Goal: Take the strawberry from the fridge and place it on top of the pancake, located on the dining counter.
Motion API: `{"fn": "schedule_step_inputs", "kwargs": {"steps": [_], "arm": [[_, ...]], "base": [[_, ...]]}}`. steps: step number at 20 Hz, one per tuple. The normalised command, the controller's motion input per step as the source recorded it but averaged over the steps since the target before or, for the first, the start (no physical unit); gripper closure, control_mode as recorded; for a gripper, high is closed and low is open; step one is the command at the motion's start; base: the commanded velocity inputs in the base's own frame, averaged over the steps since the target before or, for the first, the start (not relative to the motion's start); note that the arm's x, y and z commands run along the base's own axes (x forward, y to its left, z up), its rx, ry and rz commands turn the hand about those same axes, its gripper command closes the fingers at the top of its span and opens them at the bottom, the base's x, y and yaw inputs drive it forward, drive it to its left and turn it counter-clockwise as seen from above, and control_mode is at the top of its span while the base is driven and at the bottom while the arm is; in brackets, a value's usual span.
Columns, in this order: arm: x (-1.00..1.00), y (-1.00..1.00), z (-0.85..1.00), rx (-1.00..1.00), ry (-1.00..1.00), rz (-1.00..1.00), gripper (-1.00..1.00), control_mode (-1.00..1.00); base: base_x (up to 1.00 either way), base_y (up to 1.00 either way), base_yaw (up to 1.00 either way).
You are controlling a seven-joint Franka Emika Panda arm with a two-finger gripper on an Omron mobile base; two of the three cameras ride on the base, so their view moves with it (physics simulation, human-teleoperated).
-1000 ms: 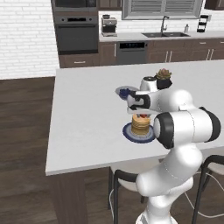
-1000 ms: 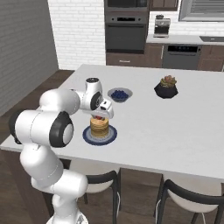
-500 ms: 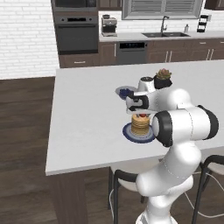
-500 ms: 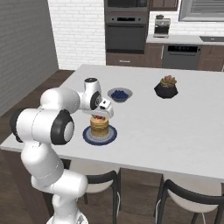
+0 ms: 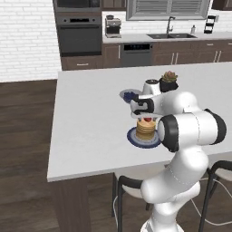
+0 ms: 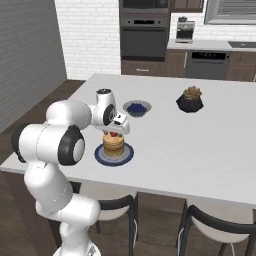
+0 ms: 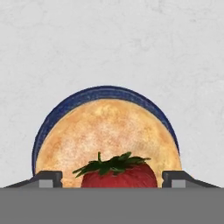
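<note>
Grey and bare for the most part, the dining counter (image 5: 86, 118) carries everything that matters now, with dark kitchen cabinets and an oven (image 5: 80, 35) far behind it at 12 o'clock. On it the strawberry (image 7: 119, 175) sits on the pancake (image 7: 107, 138), red body and green leaves upright in the hand view; in the left base view it shows as a red spot (image 5: 147, 120) on top of the stack (image 5: 145, 129), and in the right base view likewise (image 6: 113, 134) over the stack (image 6: 114, 145). The gripper (image 7: 112, 178) hangs straight above, its fingertips (image 7: 48, 178) well apart at 3 and 9 o'clock of the fruit and seemingly clear of it, so the jaws look spread wide, not clamped. Around the stack runs the blue plate (image 7: 59, 113). A small bowl (image 6: 136, 108) of dark berries stands at about 1 o'clock from the plate in the right base view, and a dark potted plant (image 6: 190, 100) farther off at about 2 o'clock. As I judge it, the fetching and placing are done: the fruit rests where asked. What remains, if anything, is lifting the hand away without nudging the berry off.
</note>
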Motion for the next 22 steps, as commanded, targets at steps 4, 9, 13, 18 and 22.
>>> {"fn": "schedule_step_inputs", "kwargs": {"steps": [4,9,13,18,22], "arm": [[0.00,0.00,0.16,0.00,0.00,0.00,-1.00,-1.00],[-0.08,0.10,0.61,-0.07,0.00,0.00,-1.00,-1.00],[-0.84,0.19,0.71,-0.09,-0.02,0.00,-1.00,-1.00],[-1.00,0.33,0.47,-0.03,-0.04,0.04,-1.00,-1.00],[-1.00,0.50,0.02,0.01,0.00,0.03,-1.00,-1.00]], "base": [[0.00,0.00,0.00],[0.00,0.00,0.00],[0.00,0.00,0.00],[0.00,0.00,0.00],[0.00,0.00,0.00]]}}
